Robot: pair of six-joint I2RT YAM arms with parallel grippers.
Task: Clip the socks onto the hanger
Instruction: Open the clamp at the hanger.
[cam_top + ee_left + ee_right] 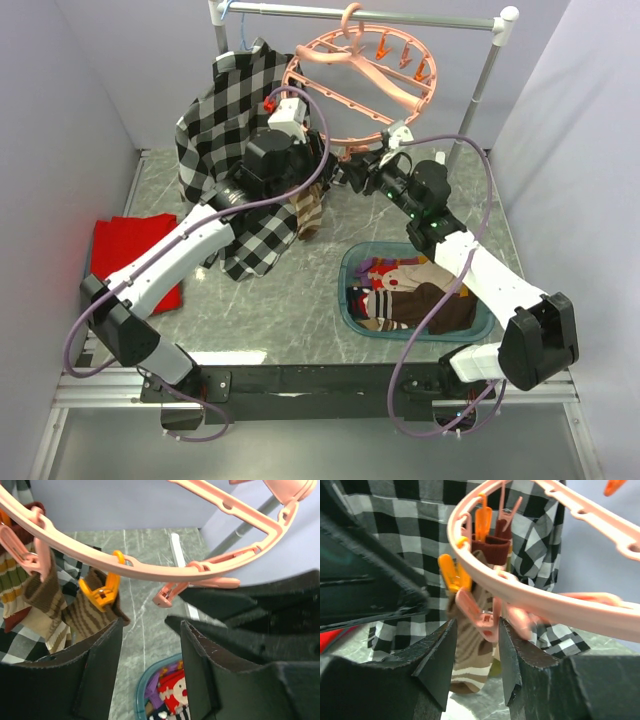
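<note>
Grey marbled table (300, 300), pale walls, grey rail (420, 14) across 12 o'clock. Hooked on that rail and tilted: hanger (345, 62), with a plaid shirt (225, 110) at its 9 o'clock. Clipped along the near rim and dangling: striped socks (92, 617), one under an orange clip (100, 590). More socks heaped in a teal basket (352, 262) at 5 o'clock; red cloth (125, 245) at 9 o'clock. Just below the rim, left gripper (147, 630) spread, nothing between. At its 3 o'clock, right gripper (476, 630) half-closed around a blurred pink clip (479, 622); cannot tell whether pinching it.
</note>
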